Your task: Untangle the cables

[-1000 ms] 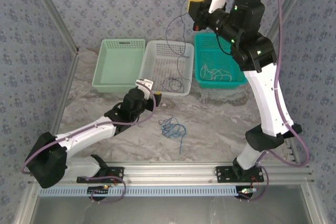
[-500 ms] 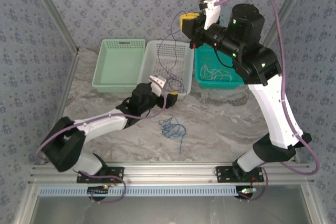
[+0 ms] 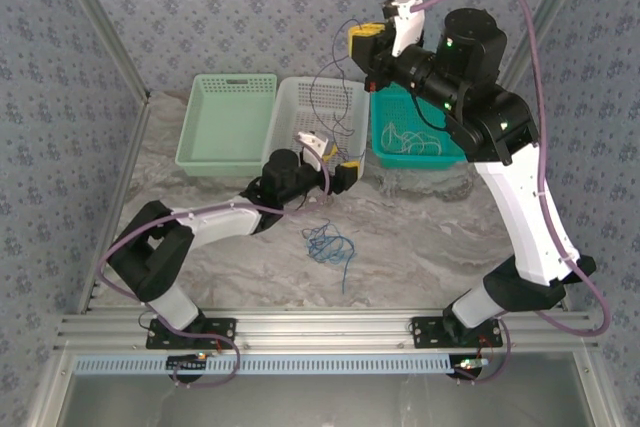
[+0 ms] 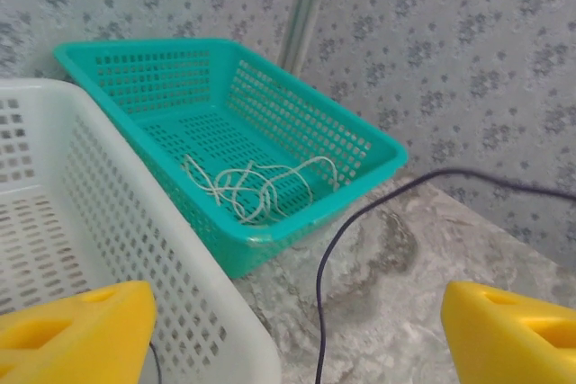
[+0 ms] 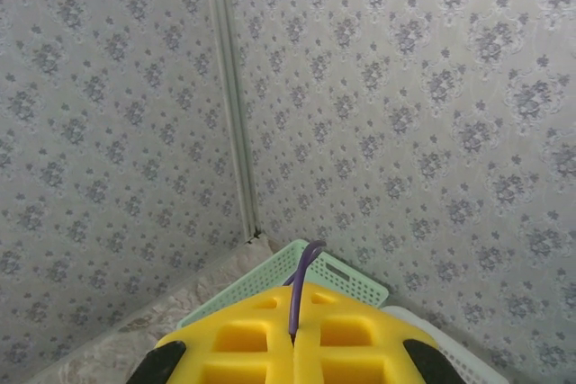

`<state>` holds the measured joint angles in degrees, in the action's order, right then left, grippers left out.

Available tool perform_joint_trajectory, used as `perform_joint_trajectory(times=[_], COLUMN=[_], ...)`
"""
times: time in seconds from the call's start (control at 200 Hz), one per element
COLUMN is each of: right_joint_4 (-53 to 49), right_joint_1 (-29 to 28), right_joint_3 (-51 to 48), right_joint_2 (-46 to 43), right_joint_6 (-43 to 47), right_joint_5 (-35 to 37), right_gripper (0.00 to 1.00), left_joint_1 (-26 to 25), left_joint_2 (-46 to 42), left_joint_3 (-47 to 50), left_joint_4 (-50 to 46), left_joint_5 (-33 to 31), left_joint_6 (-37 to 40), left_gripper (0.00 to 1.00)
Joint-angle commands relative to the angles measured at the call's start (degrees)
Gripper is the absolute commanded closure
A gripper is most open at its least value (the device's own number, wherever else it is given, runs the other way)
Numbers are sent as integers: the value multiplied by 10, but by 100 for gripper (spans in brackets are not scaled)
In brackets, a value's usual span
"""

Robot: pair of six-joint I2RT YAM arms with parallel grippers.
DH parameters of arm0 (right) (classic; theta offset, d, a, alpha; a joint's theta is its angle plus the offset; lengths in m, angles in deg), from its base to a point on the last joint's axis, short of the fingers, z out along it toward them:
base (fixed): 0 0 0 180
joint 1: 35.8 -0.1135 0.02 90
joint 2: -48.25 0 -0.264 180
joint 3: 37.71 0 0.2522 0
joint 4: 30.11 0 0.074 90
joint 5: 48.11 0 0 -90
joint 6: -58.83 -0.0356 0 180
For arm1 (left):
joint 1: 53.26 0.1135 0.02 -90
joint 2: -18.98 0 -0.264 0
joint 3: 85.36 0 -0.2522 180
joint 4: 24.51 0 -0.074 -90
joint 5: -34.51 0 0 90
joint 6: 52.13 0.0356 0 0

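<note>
Against a second ago: sees the left arm (image 3: pixel 210 219) stretched well forward and to the right, carrying the left gripper (image 3: pixel 340 175) (image 4: pixel 292 348) up to the near right corner of the white basket (image 3: pixel 288 117) (image 4: pixel 117 222). Sees the right gripper (image 3: pixel 366 39) (image 5: pixel 294 341) nudged slightly left, high over the baskets' far side. Sees the dark purple cable (image 5: pixel 301 281) (image 4: pixel 320 312) hanging over the white basket in wider loops than before. Leaves the blue cable (image 3: pixel 328 244) as it lay, a loose tangle on the table (image 3: pixel 430 227).

Grey, marble-veined tabletop, matt. Three rectangular plastic baskets with perforated lattice walls, side by side: a pale green basket (image 3: pixel 236 79), the white one, a teal basket (image 3: pixel 420 159) (image 4: pixel 315 132). Blocky yellow fingers (image 4: pixel 72 330) on both grippers. Left jaws spread wide, gripping nothing, with the thin dark purple strand curving down between them, apart from either. Right jaws pressed together, pinching that strand at its top. Inside the teal basket, a whitish cable (image 3: pixel 410 139) (image 4: pixel 256 188) in thin curly coils on the mesh floor.
</note>
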<state>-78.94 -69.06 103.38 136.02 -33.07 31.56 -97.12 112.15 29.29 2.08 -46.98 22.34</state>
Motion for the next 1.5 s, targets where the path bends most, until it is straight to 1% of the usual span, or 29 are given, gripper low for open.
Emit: perform_joint_trajectory(times=[0.0,0.095,0.19,0.28,0.335,0.405,0.515,0.665,0.695,0.81,0.845,0.865,0.89,0.944,0.964,0.989,1.039,1.144,1.239,1.309,1.379,1.494], right_joint_4=[31,39,39,40,39,42,47,51,53,31,23,18,10,-14,-23,-33,-52,-79,-75,-53,-28,-35], right_joint_1=[19,32,42,56,64,74,87,102,105,110,110,110,110,111,111,113,114,113,112,107,94,76], right_joint_3=[12,17,22,20,18,11,0,-17,-22,-21,-21,-22,-22,-22,-21,-21,-21,-30,-70,-130,-215,-332], right_joint_2=[22,54,86,113,130,153,189,229,237,267,272,274,276,281,283,283,283,271,234,188,133,64], right_joint_6=[-1,-11,-18,-23,-28,-38,-54,-70,-75,-80,-77,-76,-74,-63,-59,-51,-35,-12,-10,-12,-4,-19], right_joint_5=[6,-8,-14,-26,-29,-35,-42,-51,-56,-80,-82,-80,-75,-69,-68,-68,-66,-47,-43,-50,-62,-61], right_gripper=[100,100,100,100,100,100,100,100,100,100,93,85,73,42,34,28,20,12,12,14,16,20], left_joint_1=[6,13,18,20,20,20,21,22,21,21,21,21,21,22,22,22,21,21,20,20,20,21], left_joint_2=[3,4,-2,-20,-33,-47,-61,-81,-84,-103,-108,-112,-115,-125,-130,-136,-149,-178,-204,-224,-243,-268], left_joint_3=[-50,-74,-94,-91,-81,-75,-75,-73,-74,-65,-61,-59,-57,-51,-47,-42,-31,-6,16,41,67,103], left_joint_4=[-38,-94,-172,-233,-254,-294,-358,-421,-431,-438,-439,-441,-443,-447,-449,-449,-449,-447,-440,-425,-409,-404], left_joint_5=[-52,-86,-155,-220,-253,-303,-366,-413,-430,-437,-437,-440,-444,-447,-447,-447,-443,-428,-416,-382,-353,-309], left_joint_6=[21,41,42,41,38,28,19,8,5,3,2,1,1,-2,-3,-5,-10,-21,-29,-28,-21,-12], left_gripper=[17,17,16,14,9,1,1,0,1,0,0,1,1,0,1,1,1,1,1,1,1,1])
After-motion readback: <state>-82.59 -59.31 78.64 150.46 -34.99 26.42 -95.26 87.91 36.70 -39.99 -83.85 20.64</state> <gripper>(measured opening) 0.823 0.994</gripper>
